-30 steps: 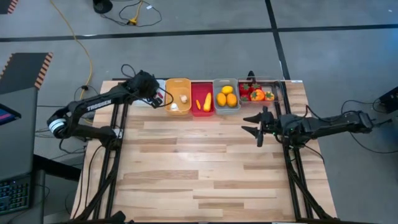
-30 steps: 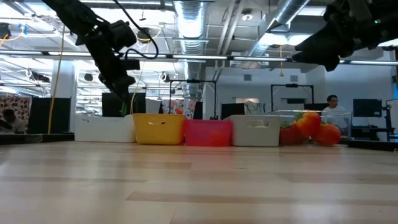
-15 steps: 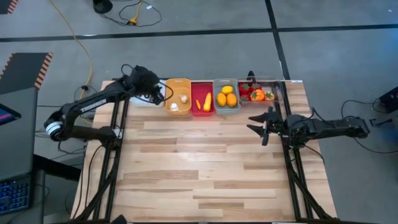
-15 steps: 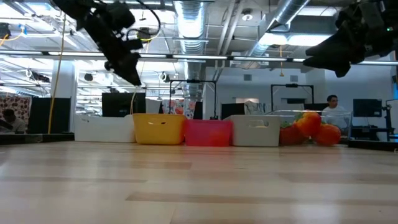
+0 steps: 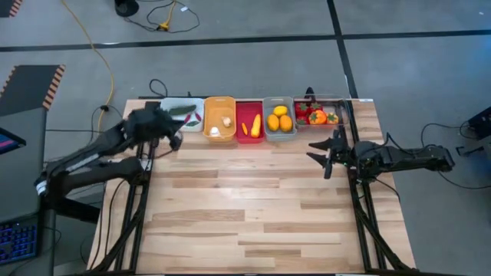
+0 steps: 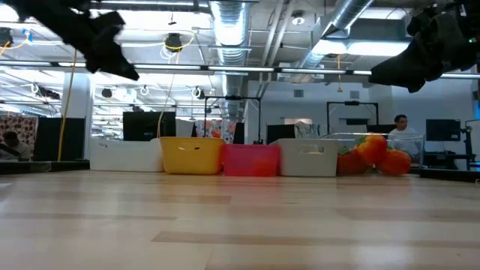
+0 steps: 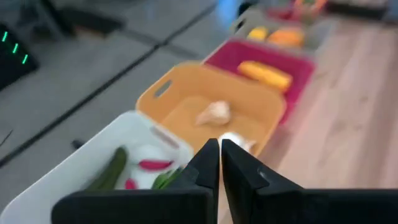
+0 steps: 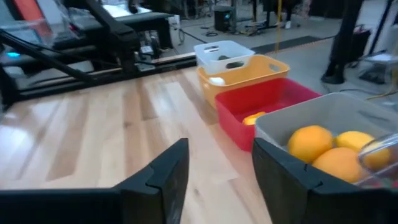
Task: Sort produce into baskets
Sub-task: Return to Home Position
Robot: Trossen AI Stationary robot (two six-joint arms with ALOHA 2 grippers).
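Pretty sure the sorting itself is done and this is the go-home step, since all the produce I can spot sits in a bin. Chillies [image 7: 113, 169], green and red, are in the white bin [image 7: 74, 175]. Garlic [image 7: 214, 113] is in the orange bin [image 7: 163, 93] and corn [image 7: 264, 73] in the red bin [image 7: 227, 53]. Round yellow-orange fruit [image 8: 311, 144] is in the grey bin [image 8: 323, 112], and tomatoes [image 5: 302, 112] and peppers [image 5: 317, 116] are in the clear bin [image 5: 344, 112].

The left gripper [image 7: 218, 149] is clenched on nothing and hangs over the tabletop [image 5: 253, 207] just in front of the white bin. The right gripper [image 8: 217, 155] is about half open with nothing in it, near the grey and clear bins.

Next move, I'd guess, is simply lifting and folding both arms away without clipping a bin rim.

The bins look like smooth moulded plastic, rectangular with rounded corners, and the orange one has a handle slot. The produce looks like glossy toy stuff and the garlic is lumpy. The tabletop is pale wood planks.
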